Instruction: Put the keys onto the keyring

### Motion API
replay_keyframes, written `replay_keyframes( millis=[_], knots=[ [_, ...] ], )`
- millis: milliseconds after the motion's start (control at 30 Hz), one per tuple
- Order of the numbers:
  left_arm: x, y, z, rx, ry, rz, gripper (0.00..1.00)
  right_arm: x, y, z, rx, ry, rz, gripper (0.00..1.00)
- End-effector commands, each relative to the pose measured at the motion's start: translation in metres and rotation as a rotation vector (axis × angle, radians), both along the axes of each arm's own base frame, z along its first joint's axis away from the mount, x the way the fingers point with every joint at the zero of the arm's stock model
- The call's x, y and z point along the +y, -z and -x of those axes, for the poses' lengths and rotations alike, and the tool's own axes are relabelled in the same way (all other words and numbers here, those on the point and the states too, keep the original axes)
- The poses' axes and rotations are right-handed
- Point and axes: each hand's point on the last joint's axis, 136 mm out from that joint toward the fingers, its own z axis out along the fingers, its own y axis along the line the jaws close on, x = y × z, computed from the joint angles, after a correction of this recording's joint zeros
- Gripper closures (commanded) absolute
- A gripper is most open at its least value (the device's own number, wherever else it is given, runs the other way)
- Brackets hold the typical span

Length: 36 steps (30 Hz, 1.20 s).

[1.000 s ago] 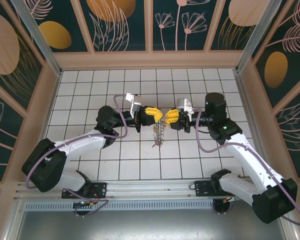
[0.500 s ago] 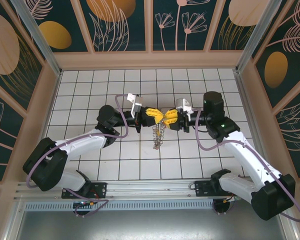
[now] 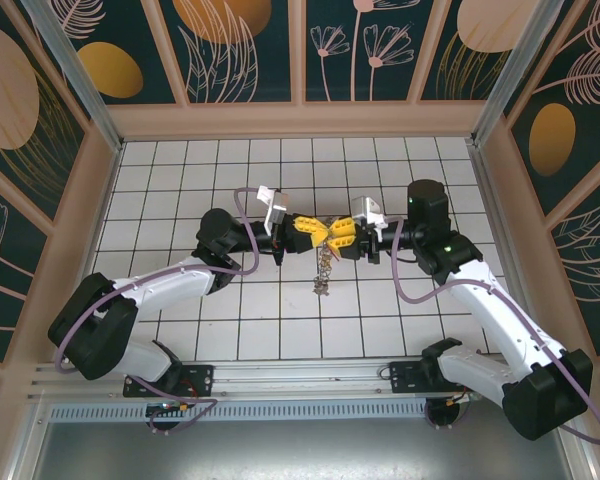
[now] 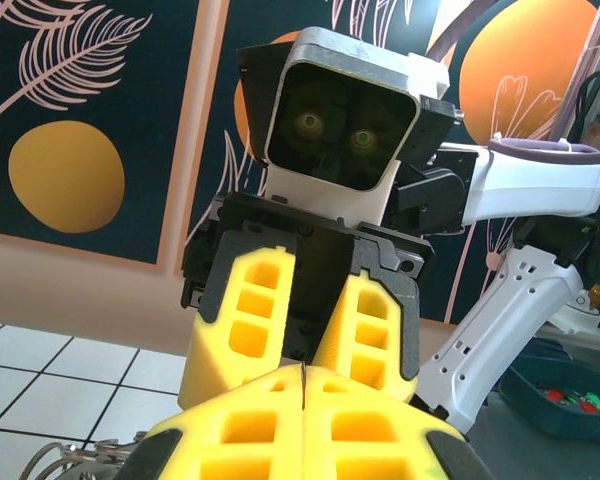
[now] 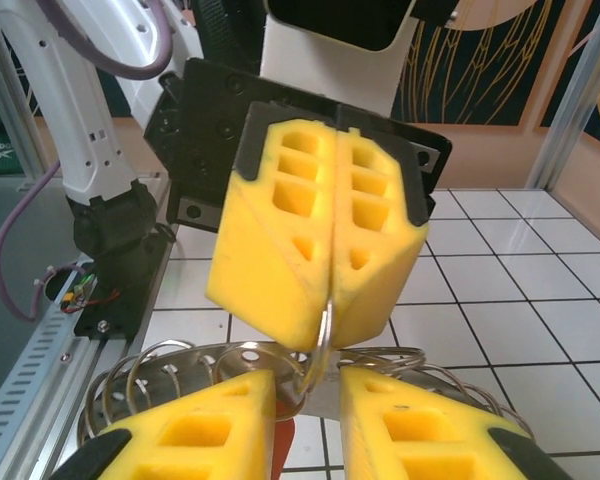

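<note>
Grey metal keyring (image 3: 324, 268) with silvery chain-like links, hanging upright in mid-air, red-headed key (image 5: 283, 447) just beside its ring.

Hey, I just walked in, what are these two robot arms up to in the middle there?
The two arms meet tip to tip above the middle of the tiled table. The left tool is shut on a thin wire loop of the keyring, which dangles below it in the air. The right tool has its fingers on either side of the ring. It isn't gripping anything. A red piece, possibly a key head, shows between its fingers.
</note>
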Motion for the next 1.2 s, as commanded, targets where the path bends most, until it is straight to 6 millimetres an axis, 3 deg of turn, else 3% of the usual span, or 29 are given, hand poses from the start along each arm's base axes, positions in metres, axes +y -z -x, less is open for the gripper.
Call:
replay_keyframes(
  millis=[0,467,600,667,700,767,967,1167],
  knots=[
    [-0.001,-0.014,0.005,-0.066,0.014,0.032,1.0,-0.001,-0.011,0.011,-0.041,-0.058,-0.011,0.76],
    [-0.007,-0.013,0.006,-0.036,0.031,0.052,1.0,0.007,-0.012,0.006,-0.043,-0.063,-0.031,0.82],
    [-0.007,-0.016,0.005,-0.02,0.026,0.076,1.0,0.01,-0.006,0.005,-0.02,-0.067,-0.013,1.0],
    [-0.008,-0.016,0.003,-0.014,0.017,0.072,1.0,0.009,-0.002,0.003,-0.012,-0.051,0.005,1.0],
    [-0.008,-0.016,0.002,-0.014,0.009,0.063,0.94,0.008,0.001,0.001,-0.007,-0.038,0.02,1.0],
    [-0.009,-0.013,0.0,-0.031,-0.005,0.026,0.82,0.007,0.007,-0.001,0.002,-0.019,0.053,1.0],
    [-0.011,0.016,0.002,-0.133,-0.019,-0.222,0.67,0.002,0.021,-0.005,0.033,0.016,0.138,1.0],
    [-0.012,0.04,0.003,-0.183,0.053,-0.442,0.7,0.001,0.023,-0.007,0.028,0.015,0.168,1.0]
  ],
)
